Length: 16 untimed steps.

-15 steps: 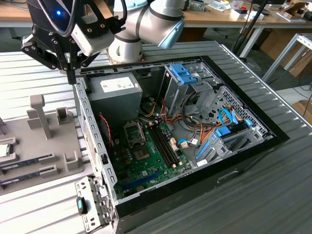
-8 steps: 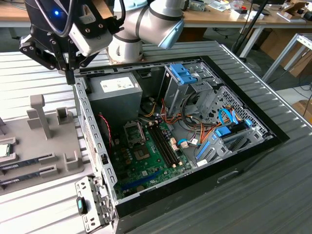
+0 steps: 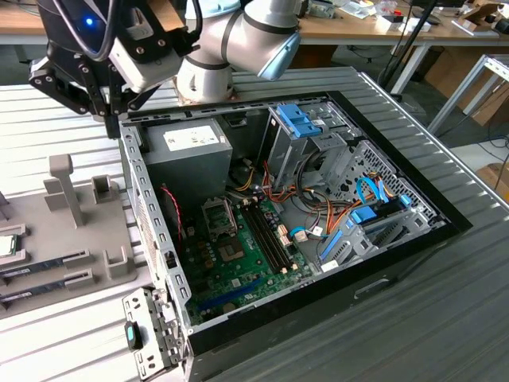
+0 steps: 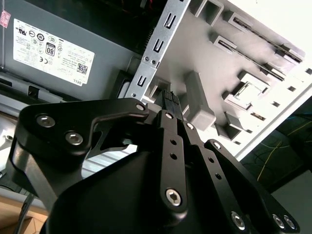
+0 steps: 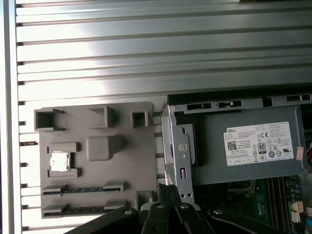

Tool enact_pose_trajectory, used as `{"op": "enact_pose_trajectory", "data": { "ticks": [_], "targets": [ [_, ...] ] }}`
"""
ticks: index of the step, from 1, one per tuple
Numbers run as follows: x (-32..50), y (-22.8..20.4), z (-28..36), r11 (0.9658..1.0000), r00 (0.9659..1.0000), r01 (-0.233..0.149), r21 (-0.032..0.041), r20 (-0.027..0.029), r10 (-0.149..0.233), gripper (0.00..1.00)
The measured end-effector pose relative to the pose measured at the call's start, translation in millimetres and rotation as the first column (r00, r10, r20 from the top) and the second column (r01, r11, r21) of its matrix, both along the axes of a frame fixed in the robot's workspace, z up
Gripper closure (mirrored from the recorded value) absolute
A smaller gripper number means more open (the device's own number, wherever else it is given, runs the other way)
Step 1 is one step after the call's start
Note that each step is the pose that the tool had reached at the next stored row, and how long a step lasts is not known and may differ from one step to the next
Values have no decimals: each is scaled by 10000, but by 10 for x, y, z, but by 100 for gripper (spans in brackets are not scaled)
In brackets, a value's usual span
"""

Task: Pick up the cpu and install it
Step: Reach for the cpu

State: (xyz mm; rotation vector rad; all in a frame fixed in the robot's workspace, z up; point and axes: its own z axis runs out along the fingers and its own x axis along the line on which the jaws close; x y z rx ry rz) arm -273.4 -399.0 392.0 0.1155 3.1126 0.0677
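The cpu is a small silvery square with a green rim, lying in a pocket of the grey holder tray beside the open computer case. It also appears at the exterior view's left edge as the cpu, and in the second wrist view as the cpu. My gripper hangs over the case's left wall, between tray and power supply, well away from the chip. Its black fingers sit pressed together with nothing between them. On the green motherboard, the processor socket stands with its metal frame showing.
The grey power-supply box fills the case's back corner. Dark memory sticks lie in tray slots, and tall grey posts rise from the tray. Drive cages, blue clips and cable bundles crowd the case's right half. A ribbed metal table surrounds everything.
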Motion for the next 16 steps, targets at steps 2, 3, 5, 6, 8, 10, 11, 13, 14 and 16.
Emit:
{"op": "enact_pose_trajectory", "data": {
  "ticks": [2,3,5,6,8,10,11,13,14,16],
  "targets": [
    [-4,0,-1,10000,10000,1,0,0,-1,89],
    [-6,0,-2,10000,10000,1,0,0,-1,89],
    [-10,0,-3,10000,10000,0,0,0,0,89],
    [-12,0,-4,10000,10000,0,0,0,0,89],
    [-15,0,-5,10000,10000,0,0,0,0,89],
    [-19,0,-6,10000,10000,1,0,0,-1,89],
    [-23,0,-7,10000,10000,0,0,0,0,89],
    [-28,0,-9,10000,10000,1,0,0,-1,89],
    [-29,0,-10,10000,10000,0,0,0,0,89],
    [-33,0,-11,10000,10000,0,0,0,0,89]
  ]
}}
